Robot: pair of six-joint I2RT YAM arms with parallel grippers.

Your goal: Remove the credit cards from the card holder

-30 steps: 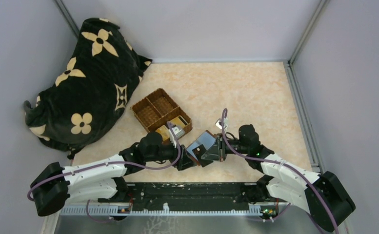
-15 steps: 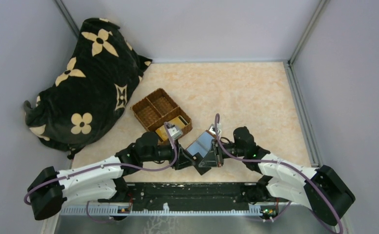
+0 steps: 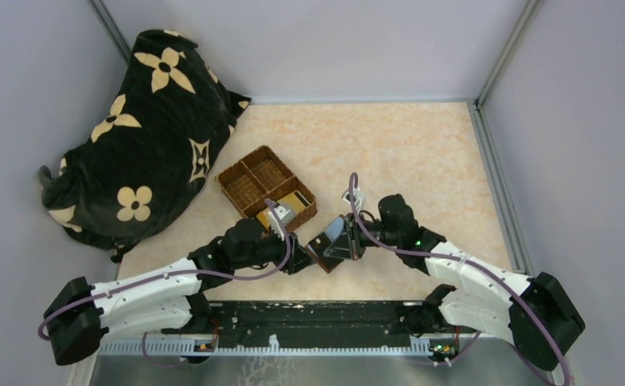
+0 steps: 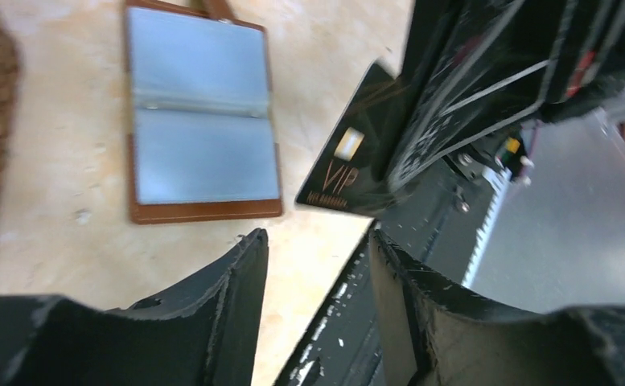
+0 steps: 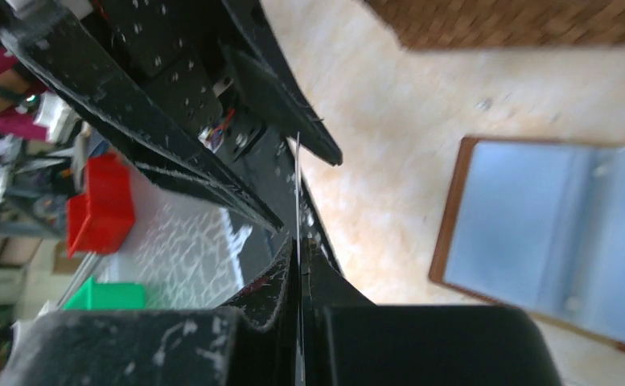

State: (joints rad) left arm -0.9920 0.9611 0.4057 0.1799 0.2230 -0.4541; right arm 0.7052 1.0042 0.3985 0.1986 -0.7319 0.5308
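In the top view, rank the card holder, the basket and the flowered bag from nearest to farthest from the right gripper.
From the right gripper, holding a black card:
1. the card holder, close beside it.
2. the basket, farther up-left.
3. the flowered bag, far left.

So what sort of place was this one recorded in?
Likely a robot lab test cell: plain grey partition walls enclose the tabletop, the left arm and right arm are bolted to a rail, a wicker tray sits as a prop.
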